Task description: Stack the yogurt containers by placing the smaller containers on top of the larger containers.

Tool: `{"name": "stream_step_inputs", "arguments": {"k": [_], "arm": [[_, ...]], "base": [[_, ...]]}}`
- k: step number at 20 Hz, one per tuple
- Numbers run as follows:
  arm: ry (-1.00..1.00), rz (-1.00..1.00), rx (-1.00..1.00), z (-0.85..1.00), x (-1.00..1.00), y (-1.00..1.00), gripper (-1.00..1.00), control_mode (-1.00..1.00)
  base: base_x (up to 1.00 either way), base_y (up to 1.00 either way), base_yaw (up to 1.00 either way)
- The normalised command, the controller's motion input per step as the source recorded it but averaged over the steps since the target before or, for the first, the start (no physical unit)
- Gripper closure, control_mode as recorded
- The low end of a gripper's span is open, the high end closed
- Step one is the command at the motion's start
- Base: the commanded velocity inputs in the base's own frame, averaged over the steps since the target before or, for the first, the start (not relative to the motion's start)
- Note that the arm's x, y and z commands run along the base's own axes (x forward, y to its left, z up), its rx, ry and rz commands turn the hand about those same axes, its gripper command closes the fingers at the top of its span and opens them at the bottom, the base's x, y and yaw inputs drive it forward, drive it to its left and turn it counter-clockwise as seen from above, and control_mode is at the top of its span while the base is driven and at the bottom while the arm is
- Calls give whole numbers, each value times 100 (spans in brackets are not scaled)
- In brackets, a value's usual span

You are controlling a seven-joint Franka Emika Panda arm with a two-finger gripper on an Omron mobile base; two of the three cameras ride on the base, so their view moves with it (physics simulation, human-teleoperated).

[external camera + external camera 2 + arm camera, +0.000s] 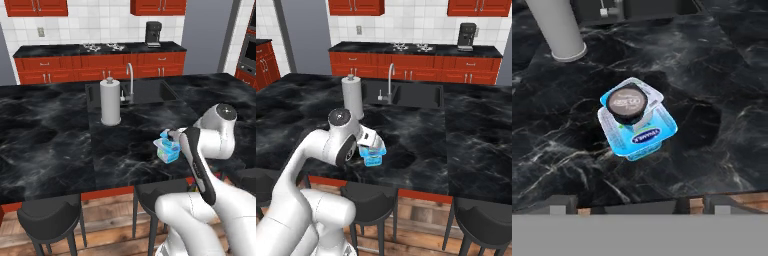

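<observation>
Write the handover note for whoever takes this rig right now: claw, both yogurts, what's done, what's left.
Claw: hangs above the stack, nothing between its tips; open or shut can't be told.
Small cup: sits on the big tub's lid, turned askew to it.
Tub: on the island counter near its front edge, in front of the paper towel roll.
Done: the stacking, as it looks.
Left: back the arm away, confirm the cup stays put.
</observation>
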Motion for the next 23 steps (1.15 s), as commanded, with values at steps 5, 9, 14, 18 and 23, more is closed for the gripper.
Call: {"name": "stream_step_inputs", "arguments": {"k": [5,9,14,18,23], "arm": [[-36,2,3,17,-59,-23,-100,-100],[-39,1,2,13,-76,-9,-100,-100],[-12,-2,6,2,-26,-11,-100,-100],[-8,7,-4,0,-26,10,-100,-100],[-33,4,-20,8,-67,39,-100,-100]], "base": [[0,0,0],[0,0,0],[0,0,0],[0,0,0],[0,0,0]]}}
